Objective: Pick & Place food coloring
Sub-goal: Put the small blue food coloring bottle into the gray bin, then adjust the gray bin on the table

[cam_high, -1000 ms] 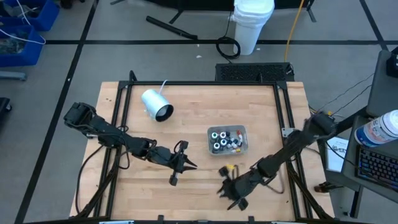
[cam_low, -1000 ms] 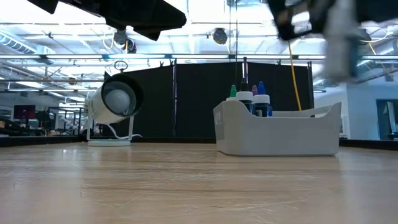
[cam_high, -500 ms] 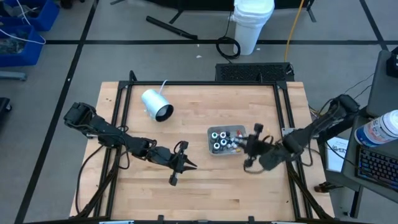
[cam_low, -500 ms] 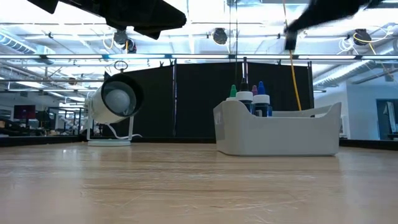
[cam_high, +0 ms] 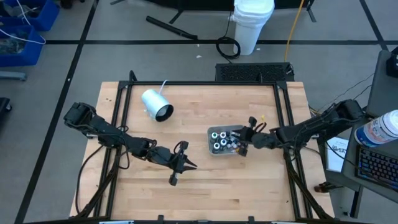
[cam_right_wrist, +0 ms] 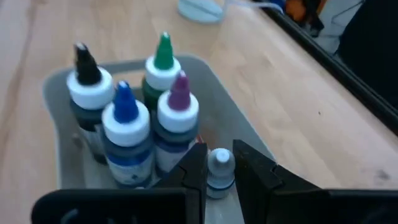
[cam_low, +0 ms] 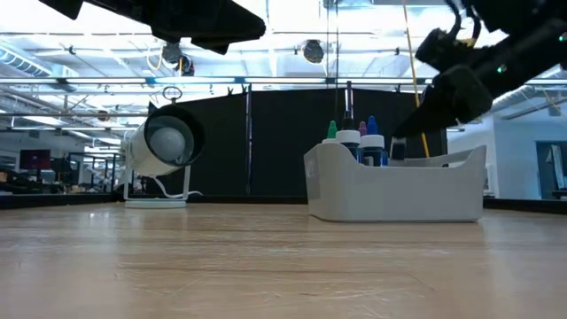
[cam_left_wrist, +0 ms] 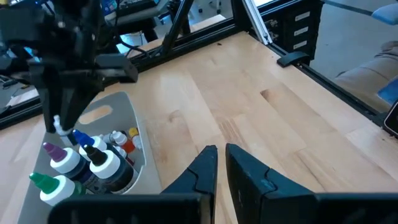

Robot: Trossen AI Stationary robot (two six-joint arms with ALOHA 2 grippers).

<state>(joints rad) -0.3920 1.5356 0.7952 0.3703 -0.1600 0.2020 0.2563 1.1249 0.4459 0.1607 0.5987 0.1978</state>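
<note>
A grey tray (cam_high: 211, 132) stands right of the table's middle, with several food coloring bottles (cam_right_wrist: 126, 124) upright in it; they have white collars and black, green, blue and purple tips. My right gripper (cam_right_wrist: 219, 168) reaches in from the right over the tray's right end (cam_high: 241, 143), shut on one small white-capped bottle (cam_right_wrist: 220, 163). My left gripper (cam_high: 189, 165) hovers slightly open over bare wood left of the tray, touching nothing. My right gripper pinches the small bottle between its two fingers, whose tips stand on either side of the white cap (cam_right_wrist: 220, 158). The fingers come from the table's right side, slanting down. The bottle stays upright over the tray; whether its base touches the tray cannot be told.
A white cylinder (cam_high: 157, 104) with a dark mouth lies at the table's far left. Black frame rails (cam_high: 124, 99) run along the table's edges. Bare wood (cam_high: 211, 193) stretches between the tray and the near edge. A white bucket (cam_high: 252, 25) stands on the floor beyond.
My right gripper has swung from near the table's near edge toward the far side, to the tray's right end, turning about as it went. It now points left over the tray. The tray and its bottles have not moved.
</note>
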